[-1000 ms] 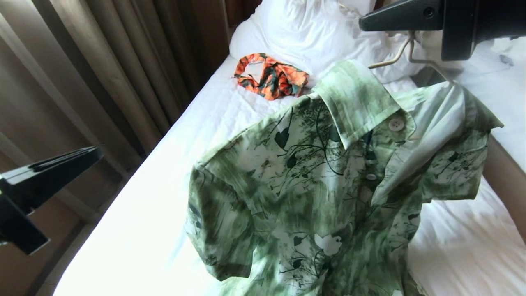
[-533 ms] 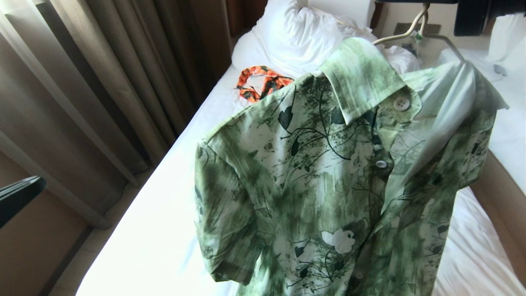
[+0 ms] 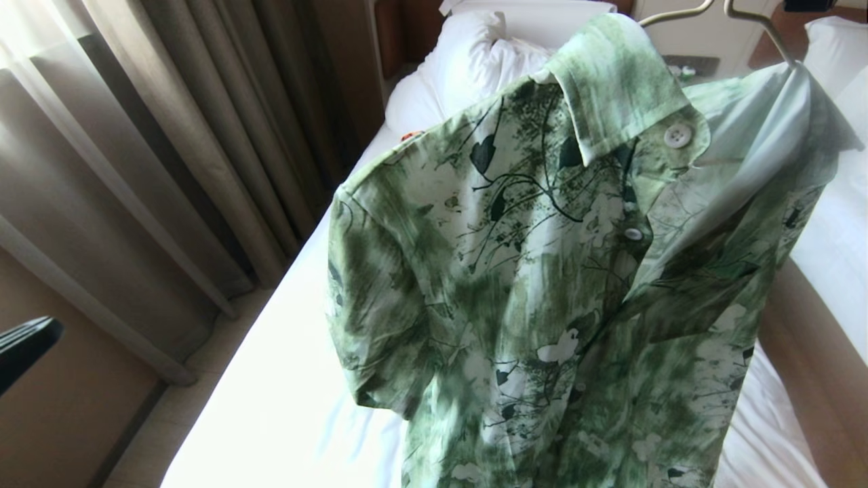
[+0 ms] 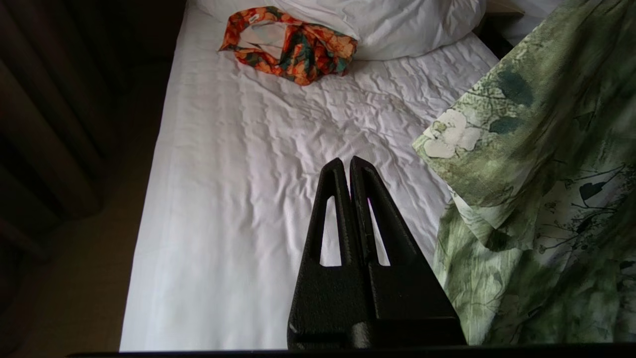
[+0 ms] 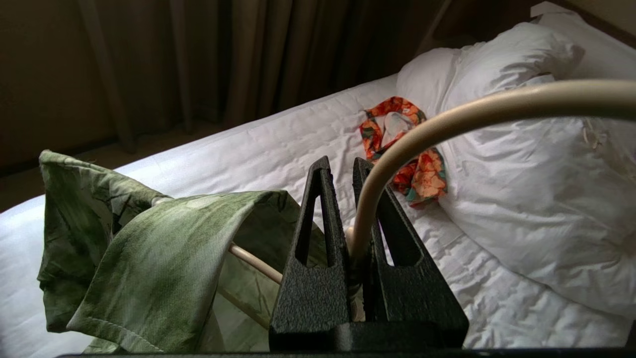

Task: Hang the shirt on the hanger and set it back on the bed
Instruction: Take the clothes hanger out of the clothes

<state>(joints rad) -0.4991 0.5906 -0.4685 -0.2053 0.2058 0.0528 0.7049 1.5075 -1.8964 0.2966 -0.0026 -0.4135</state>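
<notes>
The shirt [image 3: 563, 271] hangs in the air in front of me, draped on the hanger [image 3: 753, 17] and filling most of my head view, its collar up near the top and its lower part running out past the bottom edge. I see it buttoned at the front, one short sleeve drooping on my left side. It hangs above the bed [image 3: 285, 407], whose wrinkled white sheet stretches away beneath and behind the fabric toward the white pillows [image 3: 475, 61] at the head end. To my left of the bed stand the long brown curtains [image 3: 169, 149], reaching down to the floor.

On the sheet just beside the pillows lies a crumpled orange patterned garment [image 4: 290, 42], well apart from the shirt; from my head camera it is almost wholly hidden behind the shirt's shoulder.

My right claw [image 5: 340, 166] is up at the top of the hanger, pinching the cream wire at the base of the hook between its two black fingers; the hook curves out past the fingertips, and the shirt's collar hangs just beside the claw over the hanger's arm. In the head view only a dark sliver of that arm shows at the upper right corner.

My left claw [image 4: 350, 161] is off to my left side, pressed together and holding nothing, pointing over the bare sheet with the shirt's sleeve near it but not touching.
</notes>
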